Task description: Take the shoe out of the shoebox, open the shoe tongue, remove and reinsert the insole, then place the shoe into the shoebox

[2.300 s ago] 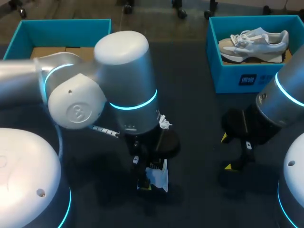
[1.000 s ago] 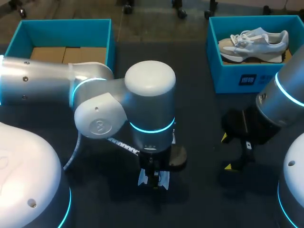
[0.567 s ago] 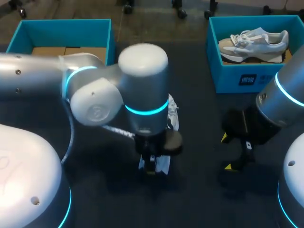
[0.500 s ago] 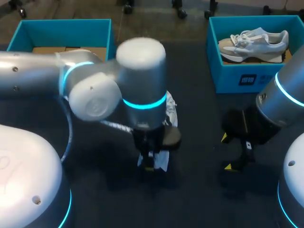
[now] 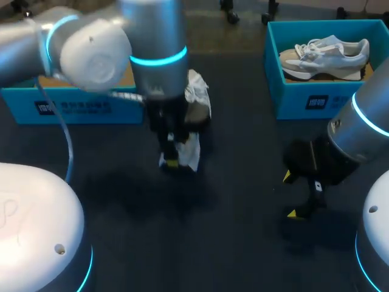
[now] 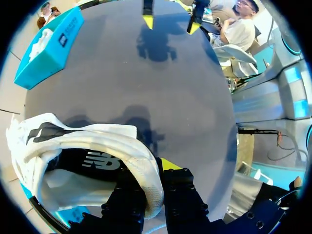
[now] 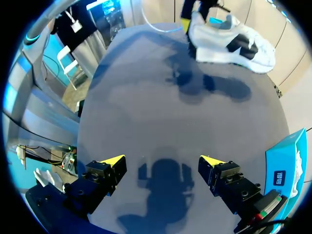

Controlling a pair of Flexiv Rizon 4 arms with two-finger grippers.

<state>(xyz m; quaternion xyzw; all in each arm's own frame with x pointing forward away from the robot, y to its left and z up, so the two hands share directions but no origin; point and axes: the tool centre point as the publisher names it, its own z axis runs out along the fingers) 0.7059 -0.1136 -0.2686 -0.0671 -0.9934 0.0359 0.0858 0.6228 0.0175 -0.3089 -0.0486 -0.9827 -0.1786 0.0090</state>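
White shoe [image 6: 97, 141] gripped at opening rim by left hand [image 6: 155, 169], fingers clenched on it from both sides; shoe hung below hand, above worktop [image 5: 231, 243]. Blue shoebox [image 5: 91, 112] seen just behind left hand. Right hand [image 7: 163, 163] released, nothing held, low over worktop, well apart from shoe. Second shoe [image 5: 325, 53] laid in other shoebox [image 5: 316, 100] beyond right hand.

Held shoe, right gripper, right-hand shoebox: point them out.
held shoe [image 6: 92, 138]: left wrist view, white upper by the collar.
right gripper [image 7: 162, 161]: right wrist view, midway between its yellow tips.
right-hand shoebox [image 5: 304, 100]: head view, blue front wall.
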